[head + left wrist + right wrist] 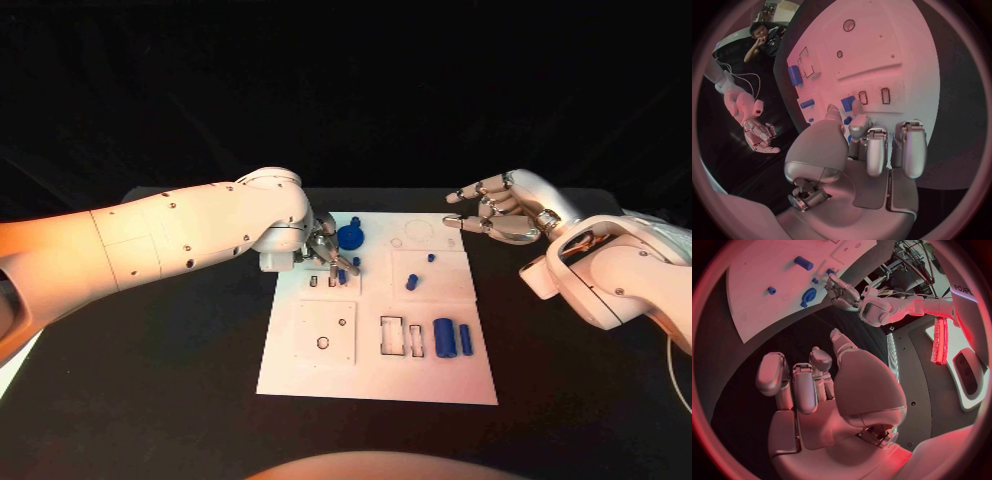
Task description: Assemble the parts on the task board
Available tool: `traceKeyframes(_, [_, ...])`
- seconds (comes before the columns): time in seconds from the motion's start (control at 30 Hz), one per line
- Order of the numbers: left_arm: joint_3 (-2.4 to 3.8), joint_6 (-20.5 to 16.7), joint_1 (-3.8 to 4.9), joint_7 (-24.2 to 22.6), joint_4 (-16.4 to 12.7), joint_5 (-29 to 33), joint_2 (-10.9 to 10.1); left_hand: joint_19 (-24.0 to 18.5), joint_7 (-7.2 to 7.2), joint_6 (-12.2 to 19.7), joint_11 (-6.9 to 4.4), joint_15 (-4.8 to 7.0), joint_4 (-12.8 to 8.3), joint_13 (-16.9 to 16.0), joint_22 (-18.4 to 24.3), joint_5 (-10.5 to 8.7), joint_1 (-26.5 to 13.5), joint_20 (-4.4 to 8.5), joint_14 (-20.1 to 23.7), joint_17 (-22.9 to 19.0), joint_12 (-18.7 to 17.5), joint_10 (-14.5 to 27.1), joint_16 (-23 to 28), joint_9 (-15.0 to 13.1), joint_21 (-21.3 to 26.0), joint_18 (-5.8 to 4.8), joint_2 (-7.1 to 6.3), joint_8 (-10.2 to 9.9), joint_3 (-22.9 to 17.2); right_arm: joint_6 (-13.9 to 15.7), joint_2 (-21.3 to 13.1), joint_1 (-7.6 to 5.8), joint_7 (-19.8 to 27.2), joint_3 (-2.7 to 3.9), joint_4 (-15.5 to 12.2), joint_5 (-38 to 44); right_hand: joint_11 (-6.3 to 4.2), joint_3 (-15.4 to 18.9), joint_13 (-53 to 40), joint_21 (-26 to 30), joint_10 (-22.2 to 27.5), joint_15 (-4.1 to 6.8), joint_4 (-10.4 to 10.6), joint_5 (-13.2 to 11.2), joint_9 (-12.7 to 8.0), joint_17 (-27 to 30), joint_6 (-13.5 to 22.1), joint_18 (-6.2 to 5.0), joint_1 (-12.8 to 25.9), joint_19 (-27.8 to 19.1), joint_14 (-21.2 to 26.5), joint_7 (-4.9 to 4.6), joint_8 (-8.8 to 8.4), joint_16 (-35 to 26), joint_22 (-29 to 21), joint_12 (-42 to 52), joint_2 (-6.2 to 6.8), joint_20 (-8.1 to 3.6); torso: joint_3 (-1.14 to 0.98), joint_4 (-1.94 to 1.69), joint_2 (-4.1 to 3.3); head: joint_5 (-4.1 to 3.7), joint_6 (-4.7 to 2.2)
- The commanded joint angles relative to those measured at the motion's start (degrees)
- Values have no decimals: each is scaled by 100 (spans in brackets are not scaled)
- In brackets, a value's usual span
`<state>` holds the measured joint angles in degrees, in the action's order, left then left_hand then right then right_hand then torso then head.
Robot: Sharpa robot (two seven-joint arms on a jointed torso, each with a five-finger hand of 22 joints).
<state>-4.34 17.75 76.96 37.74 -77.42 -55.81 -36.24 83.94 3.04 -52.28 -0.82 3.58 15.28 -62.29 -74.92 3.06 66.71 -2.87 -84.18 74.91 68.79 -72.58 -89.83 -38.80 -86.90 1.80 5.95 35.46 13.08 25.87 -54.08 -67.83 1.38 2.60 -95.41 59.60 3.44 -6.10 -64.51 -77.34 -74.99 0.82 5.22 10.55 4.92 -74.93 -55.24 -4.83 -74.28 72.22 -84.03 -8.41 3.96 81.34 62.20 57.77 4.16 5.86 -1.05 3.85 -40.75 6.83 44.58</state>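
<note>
The white task board (pixel 325 365) lies mid-table. My left hand (pixel 320 250) hangs over its far left part, and its thumb and a fingertip (pixel 833 113) are nearly closed on nothing above two narrow slots (pixel 873 96). A blue round knob (pixel 351 236) (pixel 809 294) stands right beside that hand. Two small blue pegs (pixel 430 257) (pixel 411 282) sit mid-board, and two blue cylinders (pixel 444 337) (pixel 795 75) lie near the right edge. My right hand (pixel 498 215) (pixel 817 390) hovers off the far right corner with its fingers loosely bent around nothing.
Empty rectangular cut-outs (pixel 392 335) sit left of the cylinders, and a square plate with small holes (pixel 326 330) takes up the near left of the board. Black table (pixel 159 400) surrounds the board on all sides.
</note>
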Motion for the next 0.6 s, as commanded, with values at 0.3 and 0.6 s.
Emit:
traceKeyframes(0.3, [0, 117, -2, 8, 2, 66, 16, 272, 20, 79, 25, 23, -187, -12, -881, -31, 287, 35, -582, 1509, 6, 9, -17, -107, -23, -45, 86, 40, -107, -91, 20, 5, -28, 2, 5, 16, -4, 35, 1, 25, 24, -8, -1, 21, 9, -129, -34, -80, -55, -36, -291, -7, 34, -37, -5, -31, 13, -15, 1, 1, -4, -14, 24])
traceKeyframes(0.6, [-1, 137, -2, 9, 10, 72, 24, 267, 19, 116, 22, 25, -362, -5, -878, -30, 517, 35, -582, 1509, -15, 27, -17, -177, -20, -43, 136, 17, -271, -93, 30, 5, -27, 2, 5, 16, -4, 35, 1, 25, 24, -8, -1, 21, 9, -129, -34, -80, -55, -36, -291, -7, 34, -37, -5, -31, 13, -15, 2, 5, 0, -6, 41])
